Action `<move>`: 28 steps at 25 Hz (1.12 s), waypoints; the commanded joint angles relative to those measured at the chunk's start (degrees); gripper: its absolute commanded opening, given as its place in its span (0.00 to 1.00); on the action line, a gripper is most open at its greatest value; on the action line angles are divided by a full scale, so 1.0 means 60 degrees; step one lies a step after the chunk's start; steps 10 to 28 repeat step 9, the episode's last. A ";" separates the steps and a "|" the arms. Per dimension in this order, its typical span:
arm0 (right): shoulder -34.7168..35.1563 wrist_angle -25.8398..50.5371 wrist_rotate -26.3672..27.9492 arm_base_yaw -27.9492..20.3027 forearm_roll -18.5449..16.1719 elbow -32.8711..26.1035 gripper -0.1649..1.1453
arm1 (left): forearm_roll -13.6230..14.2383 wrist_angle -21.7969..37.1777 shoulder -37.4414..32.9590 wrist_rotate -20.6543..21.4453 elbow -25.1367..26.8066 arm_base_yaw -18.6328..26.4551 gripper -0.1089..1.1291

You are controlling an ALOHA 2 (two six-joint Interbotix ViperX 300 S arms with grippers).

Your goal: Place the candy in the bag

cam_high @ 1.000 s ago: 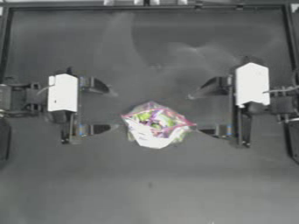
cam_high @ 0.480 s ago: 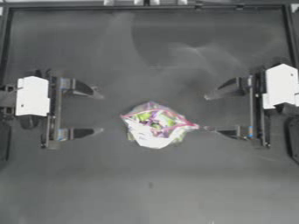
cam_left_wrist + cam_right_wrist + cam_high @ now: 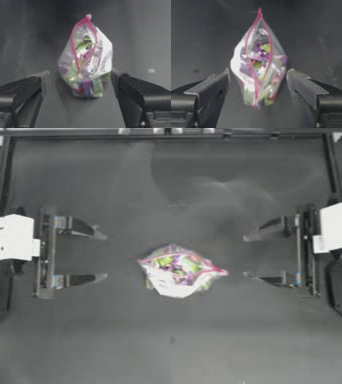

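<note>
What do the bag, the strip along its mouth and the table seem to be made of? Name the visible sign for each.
Bag: thin clear plastic, glossy; the coloured sweets show through its crinkled sides.
Strip: pink-red, probably a plastic zip seal; it runs along the open mouth.
Table: dark, matt, smooth surface; the material itself cannot be told.
Left claw and right claw: both open, clear of the bag.

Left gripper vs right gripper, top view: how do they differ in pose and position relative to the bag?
The left gripper sits at the table's left side, jaws pointing right; the right gripper sits opposite, jaws pointing left. The left gripper's tips look a bit farther from the bag than the right gripper's. Shared: both are wide open, hold nothing, touch nothing, and face the bag, whose pink-rimmed mouth gapes.
</note>
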 commanded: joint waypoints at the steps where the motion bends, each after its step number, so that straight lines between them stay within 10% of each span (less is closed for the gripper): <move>1: -0.0205 -0.0132 0.0000 -0.0015 -0.0059 -0.0029 0.87 | 0.0000 -0.0029 -0.0439 0.0015 0.0103 -0.0015 0.90; 28: -0.0645 -0.0278 0.0000 -0.0176 -0.0059 0.0439 0.87 | 0.0000 -0.0088 -0.1216 0.0015 0.0630 -0.0015 0.90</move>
